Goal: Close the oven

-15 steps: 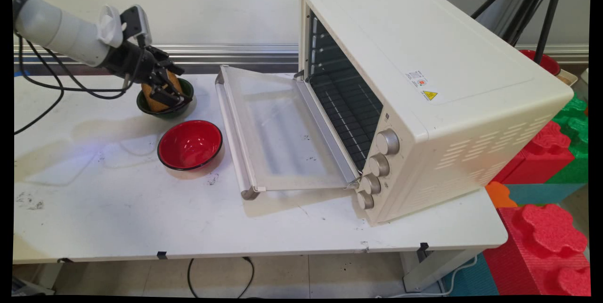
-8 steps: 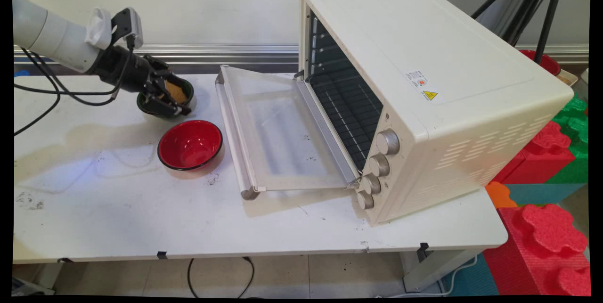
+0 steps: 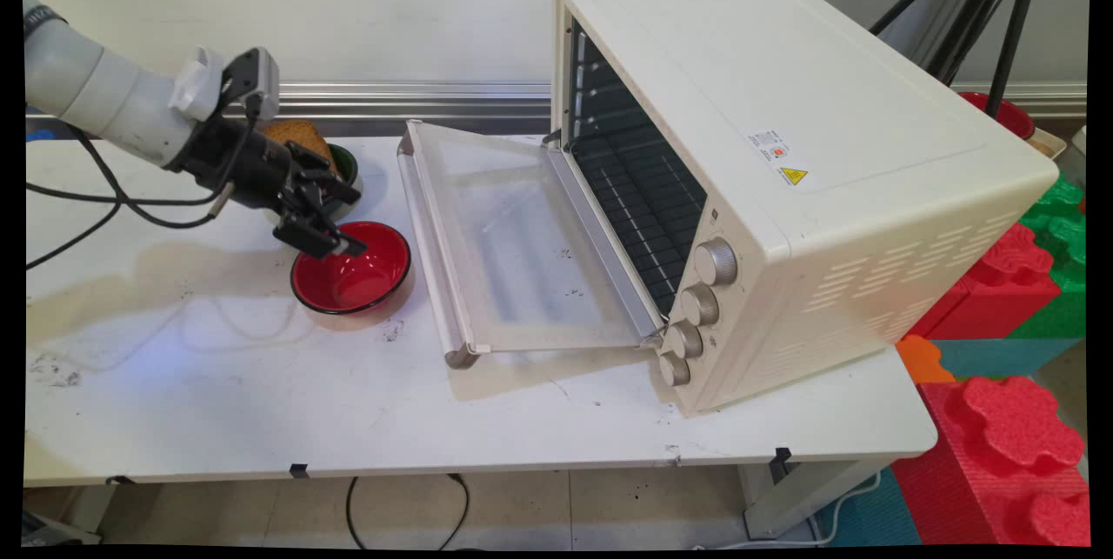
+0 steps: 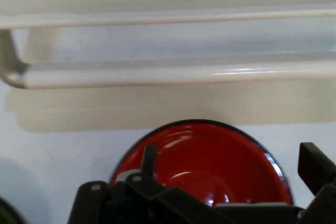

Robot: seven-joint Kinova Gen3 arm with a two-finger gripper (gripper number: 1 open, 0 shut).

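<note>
The end effector (image 3: 346, 220) is hanging just over the far-left rim of the red bowl (image 3: 352, 270), angled down toward it from the left. In the hand view its two fingers are standing wide apart, one rising over the bowl's left half and the other out past its right edge, and nothing is sitting between them, so it is holding nothing. I can't tell whether a fingertip is actually touching the rim.

The red bowl is sitting upright and empty on the white counter (image 3: 217, 385), just beside the handle (image 3: 430, 246) of the toaster oven's (image 3: 783, 150) lowered glass door (image 3: 513, 237). Right behind it, partly hidden by the wrist, a green bowl (image 3: 346, 163) is carrying a brown loaf-like piece (image 3: 300, 135) that is poking up above its rim.

The red bowl is looking glossy, with a thin dark edge; I'd judge it a light, rigid thing, probably plastic or melamine, and slick enough to slide out of a shallow pinch. Its curved body is looking too broad to span, so the rim is seeming the sensible place to take hold, one finger inside the wall and one outside. Being empty and light, it may well be skating along the smooth counter if nudged rather than pinched.
</note>
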